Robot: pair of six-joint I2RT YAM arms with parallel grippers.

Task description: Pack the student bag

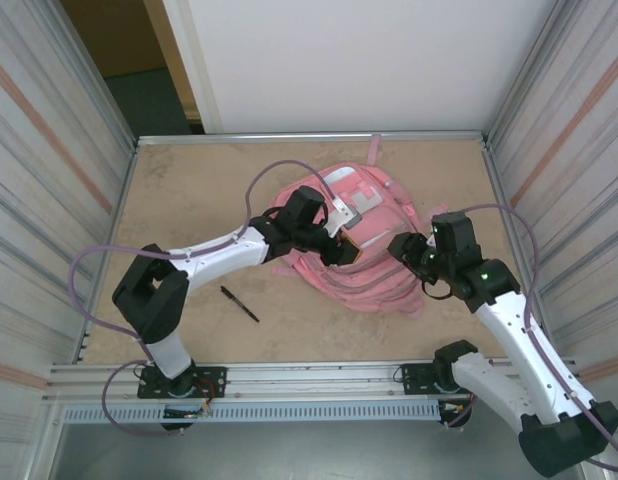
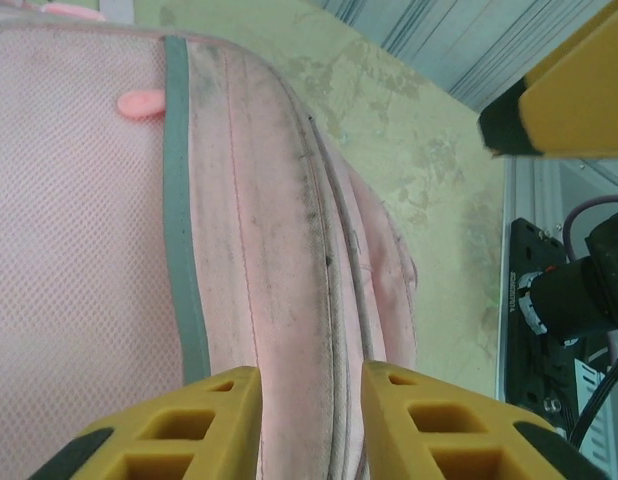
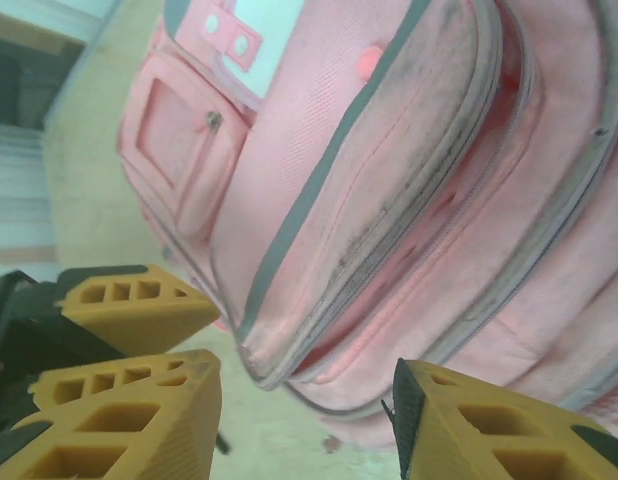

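Flanking student bag [image 1: 374,262] at table centre: left gripper [image 1: 334,245] part-open over its left zip ridge, right gripper [image 1: 401,245] open at right edge, nothing pinched. Pen [image 1: 240,303] loose left of bag, nearer left arm.

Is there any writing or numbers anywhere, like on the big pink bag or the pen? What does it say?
No text here can be read.
student bag: its light patch shows no letters that can be made out.
pen: too small to tell if anything is printed on it.
black plate at the table edge: tiny white marks, too blurred to read.
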